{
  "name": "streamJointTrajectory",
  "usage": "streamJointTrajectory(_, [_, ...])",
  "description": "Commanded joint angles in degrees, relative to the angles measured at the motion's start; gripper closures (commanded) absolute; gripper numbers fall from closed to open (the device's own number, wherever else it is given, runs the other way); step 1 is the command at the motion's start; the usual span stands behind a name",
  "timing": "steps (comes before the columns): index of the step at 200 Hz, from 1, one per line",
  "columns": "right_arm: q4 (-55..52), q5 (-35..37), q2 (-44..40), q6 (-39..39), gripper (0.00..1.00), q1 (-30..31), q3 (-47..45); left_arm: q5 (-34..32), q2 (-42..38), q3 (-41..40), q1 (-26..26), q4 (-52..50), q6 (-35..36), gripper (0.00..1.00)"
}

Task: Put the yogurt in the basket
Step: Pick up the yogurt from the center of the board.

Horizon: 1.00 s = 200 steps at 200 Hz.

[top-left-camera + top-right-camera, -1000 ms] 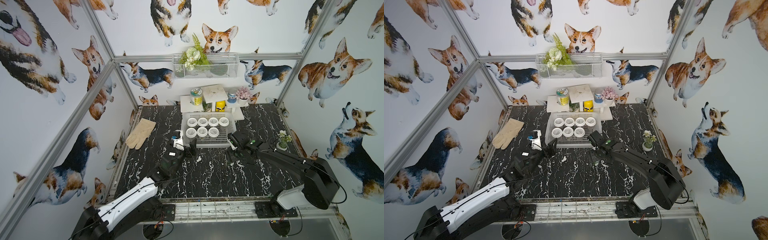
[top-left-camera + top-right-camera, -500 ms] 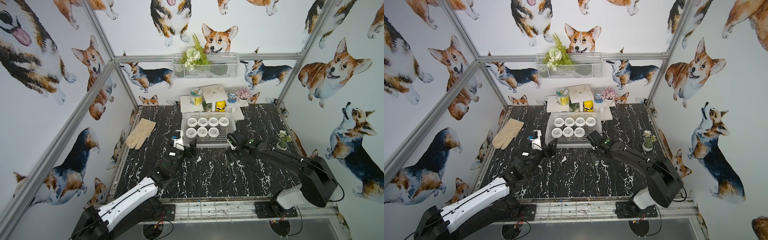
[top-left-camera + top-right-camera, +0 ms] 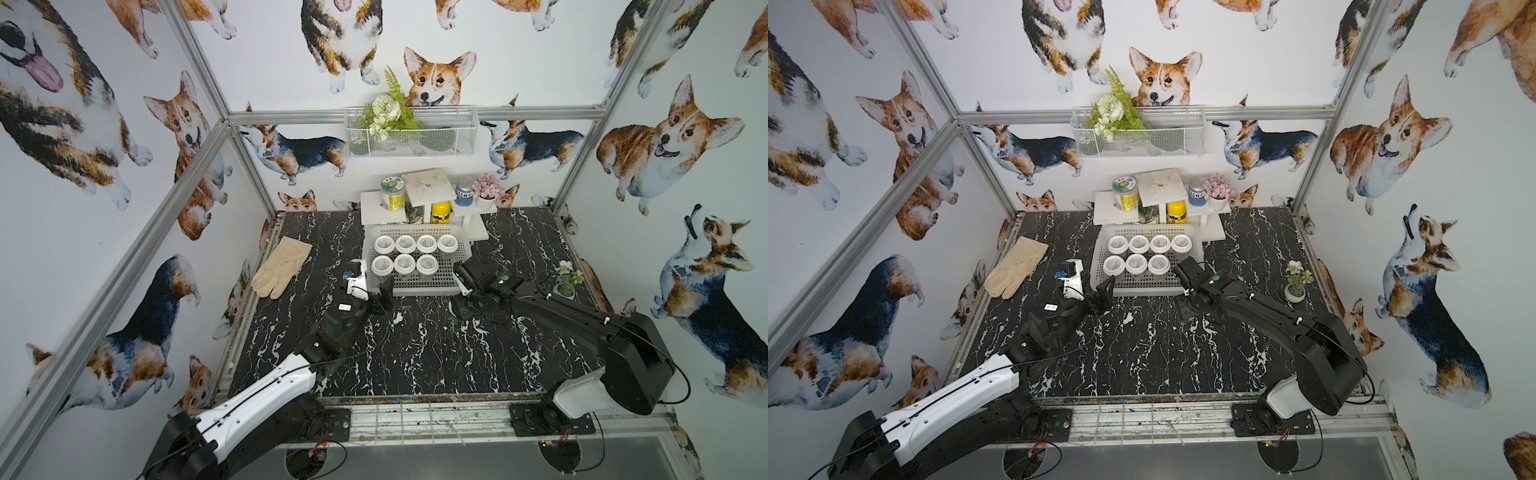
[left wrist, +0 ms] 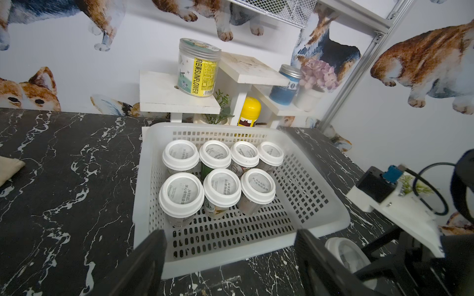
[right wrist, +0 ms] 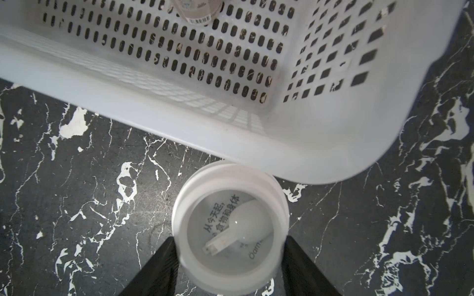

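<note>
Counting seven yogurt cups [image 4: 222, 188] upright inside the basket [image 4: 333, 217], four along its far side and three in front of those. Finding the eighth cup [image 5: 230, 225] just outside the basket's near right corner, squeezed between the fingers of the right pincer [image 5: 230, 244]. Noting the left pincer [image 4: 229, 238] spread wide and empty, hovering just off the basket's near edge.

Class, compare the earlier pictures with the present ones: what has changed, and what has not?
The right gripper closed its jaws on the small round white-lidded yogurt cup standing on the black marble table beside the wide white lattice plastic basket. Unchanged: the left gripper open, seven like cups in the basket.
</note>
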Motion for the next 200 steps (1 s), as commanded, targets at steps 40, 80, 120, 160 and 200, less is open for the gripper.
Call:
streamJointTrajectory(40, [-5.1,-1.7,-1.7,0.3,0.35,1.8,1.8,-0.1,-0.1,0.3,0.0,0.5,0.1,0.16])
streamJointTrajectory(80, [-7.8,-1.5,-2.3,1.2,0.35,3.5,4.1,0.0,-0.3,0.1,0.1,0.6,0.1,0.16])
streamJointTrajectory(120, [-9.2,-1.8,-2.4,1.9,0.35,4.6,7.9,0.0,-0.5,0.0,0.1,0.7,0.1,0.16])
streamJointTrajectory(160, [-10.0,-4.6,-1.2,2.1,0.35,4.7,11.7,0.0,-0.8,-0.2,0.1,0.9,0.1,0.16])
streamJointTrajectory(200, [-12.2,-4.5,0.8,1.3,0.35,4.7,16.9,0.1,-0.4,-0.1,0.3,0.9,0.1,0.16])
